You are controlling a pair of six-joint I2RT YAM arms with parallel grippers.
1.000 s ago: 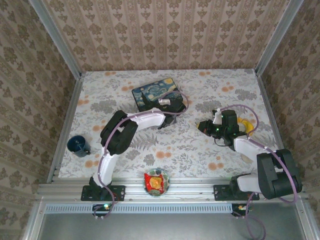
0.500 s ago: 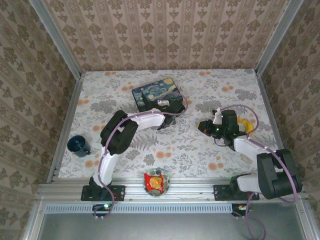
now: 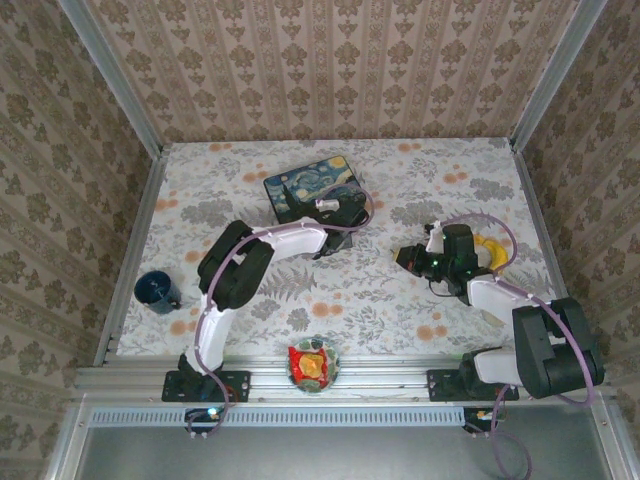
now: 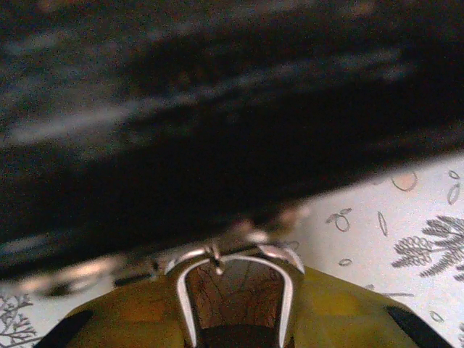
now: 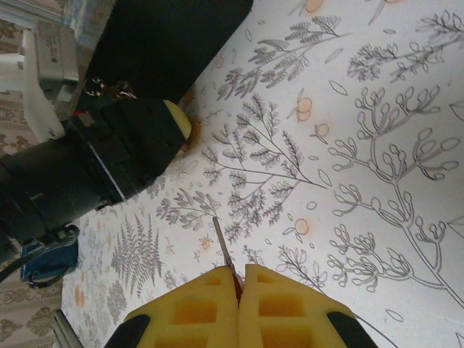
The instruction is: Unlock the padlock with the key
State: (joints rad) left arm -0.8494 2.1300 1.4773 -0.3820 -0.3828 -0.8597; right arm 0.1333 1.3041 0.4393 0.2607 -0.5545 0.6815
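In the left wrist view the padlock (image 4: pixel 235 299) sits between yellow pads, its thin silver shackle (image 4: pixel 287 284) arching over a brass-brown body. My left gripper (image 4: pixel 235 279) is shut on it, pressed close to the dark side of the Starry Night tin (image 4: pixel 217 109). From above, the left gripper (image 3: pixel 345 222) lies at the tin's (image 3: pixel 310 183) near right corner and hides the padlock. My right gripper (image 3: pixel 403 256) hovers right of centre, shut on the key. The key's thin silver blade (image 5: pixel 223 245) juts from the right gripper (image 5: pixel 239 279) toward the left gripper (image 5: pixel 138 148).
A yellow curved banana-like object (image 3: pixel 487 245) lies behind the right gripper. A dark blue cup (image 3: pixel 157 290) stands at the left edge. A bowl of wrapped snacks (image 3: pixel 313 362) sits at the near edge. Flowered tablecloth (image 3: pixel 370 300) lies between the arms.
The left gripper's jaws have closed in on the padlock beside the tin. The right gripper with the key has shifted slightly toward the near edge.
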